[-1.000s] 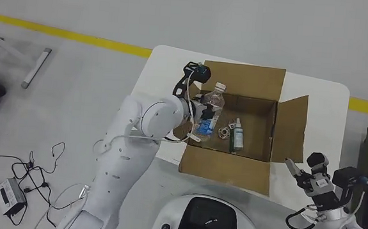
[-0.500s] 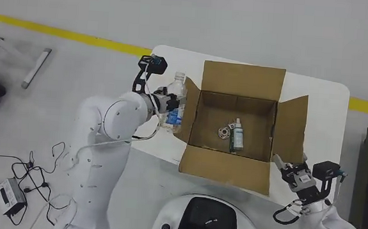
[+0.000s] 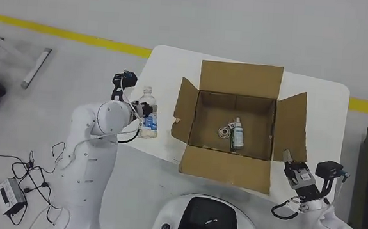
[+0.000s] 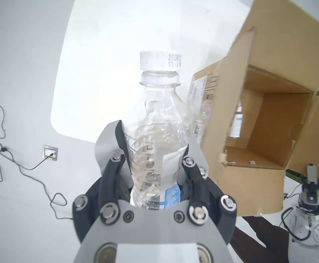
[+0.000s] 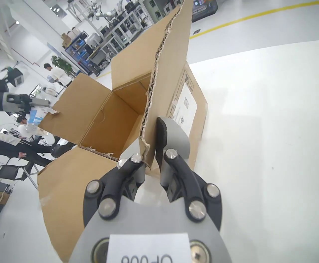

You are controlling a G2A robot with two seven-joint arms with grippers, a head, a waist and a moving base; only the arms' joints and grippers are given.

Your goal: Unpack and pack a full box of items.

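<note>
A clear water bottle (image 3: 148, 112) with a white cap and a blue label lies on its side in my left gripper (image 3: 145, 119), which is shut on its lower body (image 4: 159, 119). It is over the white table (image 3: 320, 92), just left of the open cardboard box (image 3: 228, 169). A small green-and-white bottle (image 3: 236, 135) and a small metallic item (image 3: 224, 131) lie on the box floor. My right gripper (image 3: 290, 157) is at the box's near right corner. It is shut on the torn edge of the right flap (image 5: 172, 62), and the cardboard hides one of its fingers.
The box's left flap (image 3: 183, 111) stands up close beside the held bottle. The table's rounded left edge (image 4: 53, 119) lies just past the bottle. Cables and a power brick (image 3: 11, 195) sit on the floor to the left. Bare tabletop (image 5: 261, 124) lies right of the box.
The left arm lifted the water bottle out of the box and carried it left past the left flap. The right gripper moved in to the box's right flap and shut on it.
</note>
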